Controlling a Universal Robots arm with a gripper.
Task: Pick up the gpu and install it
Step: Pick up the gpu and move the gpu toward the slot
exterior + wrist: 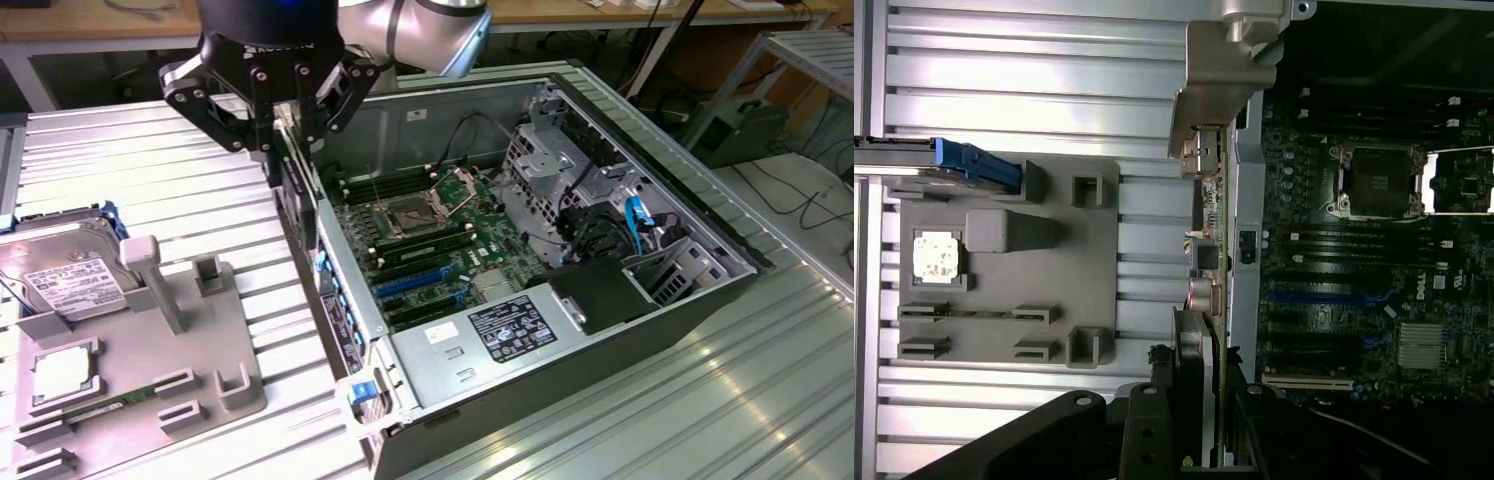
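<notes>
**A:** Black gripper (1199,415) fingers (1144,425) are sitting closest to the wrist camera. Are they gripping anything?

**B:** Yes. They are pinching the thin flat black gpu (1206,270) edge-on, with the jaws drawn in part-way and pressing on both faces of the card. Its long narrow silver metal bracket (1219,90) is pointing away from the fingers.

**A:** Where is the gripper (284,130) showing in the exterior view?

**B:** It is hanging in the upper left of the frame. The gpu (287,168) is dangling upright beneath it, over the wall of the open grey computer case (400,125) on the exterior view's left.

**A:** Is the card touching that wall?

**B:** I cannot tell. From the wrist, its edge is running alongside the wall, between the grey moulded parts tray (1064,300) and the green motherboard (1354,270).

**A:** What is lying in the tray (200,350)?

**B:** A silver hard drive with a white label (60,280) is resting at the left edge of the frame. A square silver processor chip (63,372) is sitting below it, and a slim green memory stick (107,408) is lying in the lower left. All three are sitting well apart from the gripper.

**A:** And the motherboard (454,250)?

**B:** It is lying inside the case at the centre of the frame, with its blue slots (407,285) showing. Case and tray are both resting on a ribbed silver metal table (134,150).
</notes>
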